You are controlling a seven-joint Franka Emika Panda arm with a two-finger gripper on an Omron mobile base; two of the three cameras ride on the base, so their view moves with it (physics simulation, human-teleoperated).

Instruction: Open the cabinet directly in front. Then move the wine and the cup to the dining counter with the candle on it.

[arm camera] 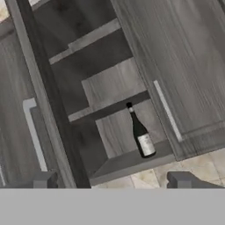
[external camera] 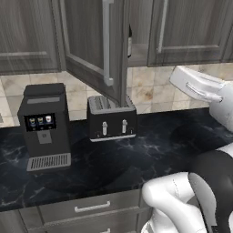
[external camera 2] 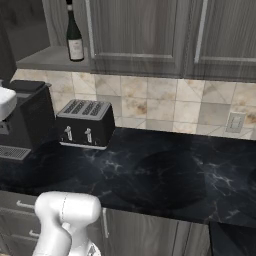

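**Pincer spread and empty before the opened wall cabinet**

Pincer [arm camera: 112,184] condition: the two small dark finger tips [arm camera: 44,180] stand well apart at the bottom of the hand view, with nothing between them. They face the dark grey-brown wood-grain wall cabinet [arm camera: 110,105] and touch no part of it.

Cabinet: its left panelled door [external camera: 91,45] stands swung out over the counter, with the long vertical silver bar handle [external camera: 107,41] on its face. The right door [external camera 2: 135,35] is closed. Two inner shelves cross the open compartment.

Wine: the dark glass bottle with a pale label and slim dark-capped neck [arm camera: 141,134] stands upright on the cabinet floor, at the right of the open compartment, just beside the closed door's edge. In the right base view the same bottle [external camera 2: 74,35] stands near the front lip of the cabinet floor.

Below the cabinet, on the black marble-look counter with white veins [external camera 2: 165,175], a black four-slot toaster [external camera 2: 85,123] sits against the beige tiled wall [external camera 2: 150,100]. A black coffee machine with a small lit screen [external camera: 44,127] stands just to its left, apart from it.
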